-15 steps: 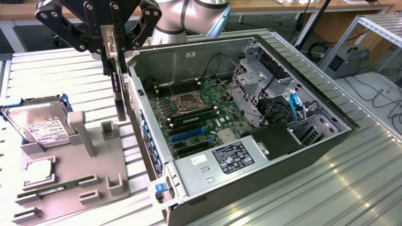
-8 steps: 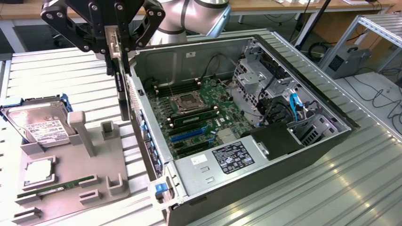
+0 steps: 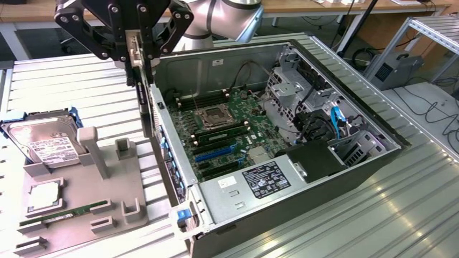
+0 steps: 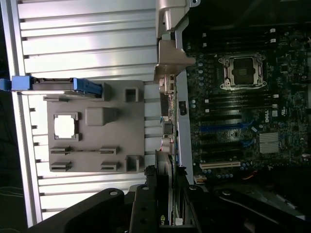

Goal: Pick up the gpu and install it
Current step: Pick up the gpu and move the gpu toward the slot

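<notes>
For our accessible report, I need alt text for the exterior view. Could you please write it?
A robot gripper holds the gpu on edge, close beside one wall of an open computer case whose motherboard lies exposed. At the exterior view's left, a grey holder carries a hard drive and a RAM stick.

arm (image 3: pixel 231 16): one
tool (image 3: pixel 136 51): one
gpu (image 3: pixel 147 113): one
computer case (image 3: pixel 358 102): one
motherboard (image 3: pixel 237 142): one
processor socket (image 3: pixel 217 115): one
power supply (image 3: pixel 262 180): one
metal drive cage (image 3: pixel 287 88): one
grey holder tray (image 3: pixel 79 201): one
hard drive (image 3: pixel 44 144): one
blue drive caddy (image 3: pixel 20 116): one
loose RAM stick (image 3: pixel 64 214): one
loose processor chip (image 3: pixel 44 194): one
worktop (image 3: pixel 86 86): one
</notes>
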Controlling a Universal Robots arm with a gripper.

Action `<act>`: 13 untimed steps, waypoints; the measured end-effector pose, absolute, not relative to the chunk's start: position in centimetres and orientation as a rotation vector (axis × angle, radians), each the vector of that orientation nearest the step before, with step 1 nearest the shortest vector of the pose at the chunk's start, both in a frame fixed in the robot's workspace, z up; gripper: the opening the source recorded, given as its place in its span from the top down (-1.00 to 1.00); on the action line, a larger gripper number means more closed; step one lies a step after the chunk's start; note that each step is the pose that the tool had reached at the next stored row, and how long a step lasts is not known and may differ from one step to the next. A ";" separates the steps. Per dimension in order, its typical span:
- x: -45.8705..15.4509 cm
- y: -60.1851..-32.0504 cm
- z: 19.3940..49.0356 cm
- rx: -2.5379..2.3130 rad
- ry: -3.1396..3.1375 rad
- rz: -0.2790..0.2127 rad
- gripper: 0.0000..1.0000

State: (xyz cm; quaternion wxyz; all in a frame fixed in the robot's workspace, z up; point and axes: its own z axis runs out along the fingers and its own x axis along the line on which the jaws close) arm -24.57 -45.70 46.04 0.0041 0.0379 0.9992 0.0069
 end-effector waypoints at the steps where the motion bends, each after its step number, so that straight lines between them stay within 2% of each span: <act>1: -24.5 -45.7 46.0 0.119 3.131 0.021 0.48; 13: -23.7 -45.7 45.9 0.119 3.131 0.016 0.48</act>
